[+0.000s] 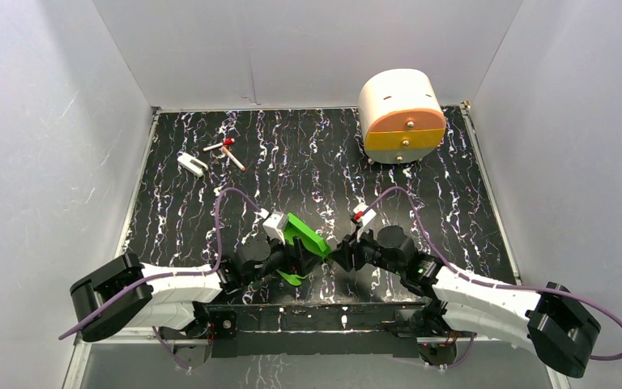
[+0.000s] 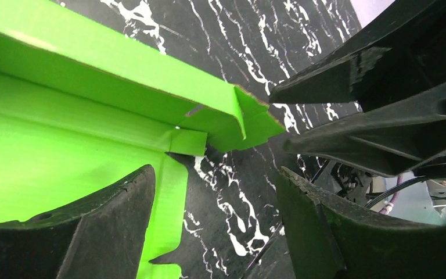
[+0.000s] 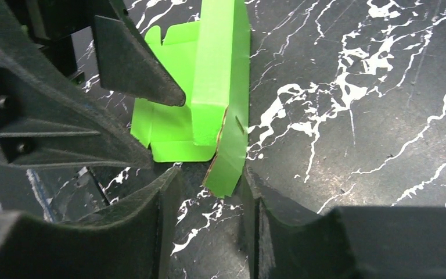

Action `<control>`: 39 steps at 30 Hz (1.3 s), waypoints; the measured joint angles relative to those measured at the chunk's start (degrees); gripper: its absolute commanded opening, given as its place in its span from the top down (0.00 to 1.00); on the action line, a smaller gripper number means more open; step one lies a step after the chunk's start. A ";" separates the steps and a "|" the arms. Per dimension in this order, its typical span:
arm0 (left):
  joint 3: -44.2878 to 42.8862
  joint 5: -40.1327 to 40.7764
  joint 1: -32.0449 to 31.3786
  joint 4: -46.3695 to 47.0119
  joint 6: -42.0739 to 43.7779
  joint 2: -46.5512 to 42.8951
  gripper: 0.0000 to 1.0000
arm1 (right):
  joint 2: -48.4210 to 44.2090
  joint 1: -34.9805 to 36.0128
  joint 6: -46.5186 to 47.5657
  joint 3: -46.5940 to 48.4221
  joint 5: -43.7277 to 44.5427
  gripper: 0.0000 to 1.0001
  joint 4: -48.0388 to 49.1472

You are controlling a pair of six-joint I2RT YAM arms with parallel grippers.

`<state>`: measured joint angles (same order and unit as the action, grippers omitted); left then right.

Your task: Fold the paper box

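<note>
Top external view, from the left: a small white piece [image 1: 192, 164] and two red-and-white sticks [image 1: 227, 151] lie near the far-left corner of the black marbled table [image 1: 470, 211], too small for any lettering to be read. Nearer the middle, the left gripper [image 1: 296, 259] reaches in from the left; beside it sits the paper box [image 1: 306, 235], bright green, just in front of the arm bases. The right gripper [image 1: 338, 253] meets it from the right; a cream-and-orange drawer unit [image 1: 401, 117] stands at the far right, well apart.

Left wrist view: the left gripper [image 2: 216, 174] has its jaws wide apart; one finger [image 2: 110, 226] lies over the box's flat inner panel [image 2: 46, 157], the other over bare table; nothing is clamped.

Right wrist view: the right gripper [image 3: 210, 175] has its jaws partly apart around the tip of an end flap of the paper box [image 3: 220, 64]; the flap lies against the right-hand finger [image 3: 267, 221], with a gap on the other side. A fingertip of the left gripper shows beside the box's raised side wall, not touching it.

The box is half formed, one long wall upright; its long axis slants from far-left to near-right in the top view, the flap end pointing at the right gripper.
</note>
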<state>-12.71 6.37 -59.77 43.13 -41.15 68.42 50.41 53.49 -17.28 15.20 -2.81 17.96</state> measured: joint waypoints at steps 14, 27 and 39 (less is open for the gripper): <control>-1.70 0.52 -0.52 3.17 6.93 2.10 0.30 | 3.98 1.92 1.55 0.00 6.32 0.86 2.05; -2.23 9.81 -6.10 3.23 20.22 6.40 0.27 | 6.75 2.16 5.77 1.27 9.64 1.00 2.58; -12.44 33.20 -17.40 4.81 28.85 22.38 0.24 | 6.67 2.95 6.62 2.05 10.43 1.00 1.90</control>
<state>-25.15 39.57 -77.17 47.94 -12.29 90.80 57.08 56.45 -10.66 17.26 7.62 19.86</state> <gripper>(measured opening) 0.762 0.017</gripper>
